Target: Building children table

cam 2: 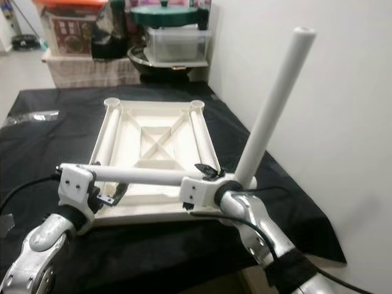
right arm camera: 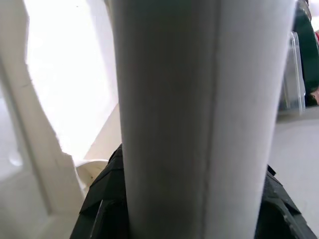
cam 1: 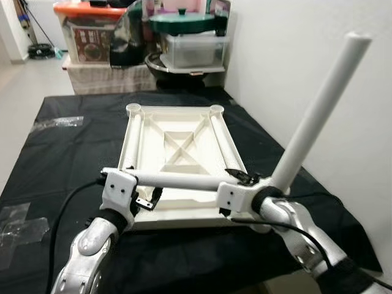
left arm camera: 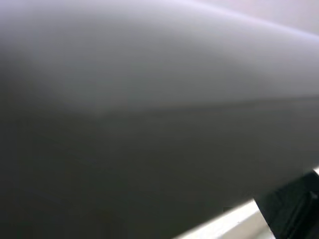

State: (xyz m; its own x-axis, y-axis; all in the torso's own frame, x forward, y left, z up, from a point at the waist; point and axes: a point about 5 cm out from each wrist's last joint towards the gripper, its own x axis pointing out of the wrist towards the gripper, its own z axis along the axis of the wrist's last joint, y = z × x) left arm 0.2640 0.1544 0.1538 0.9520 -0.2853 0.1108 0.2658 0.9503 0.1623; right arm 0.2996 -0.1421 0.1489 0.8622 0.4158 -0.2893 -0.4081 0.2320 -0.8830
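A worktop draped in a black cloth is seen from above, with pieces of clear tape stuck to the cloth on the robot's left. The left gripper is seen at the near left edge of the upturned white table top, which lies flat in the middle of the worktop with its ribbed underside and X-shaped brace facing up. A white table leg is held level across the near end of the table top, one end at the left wrist and the other reaching to the right wrist; the left wrist view is blurred and grey, so whether the left gripper's fingers are closed on that leg cannot be told. Two more legs are seen lying along the left and right rails of the table top, each pointing toward a round corner socket at the far end. The right gripper is clamped on the level leg, beside a second raised table leg, which is tilted up and away to the right from the near right corner of the table top; in the right wrist view the black fingers are pressed against both sides of the level leg. Behind the worktop, storage boxes, a teal pot lid and a clear plastic container are stacked against the white wall.
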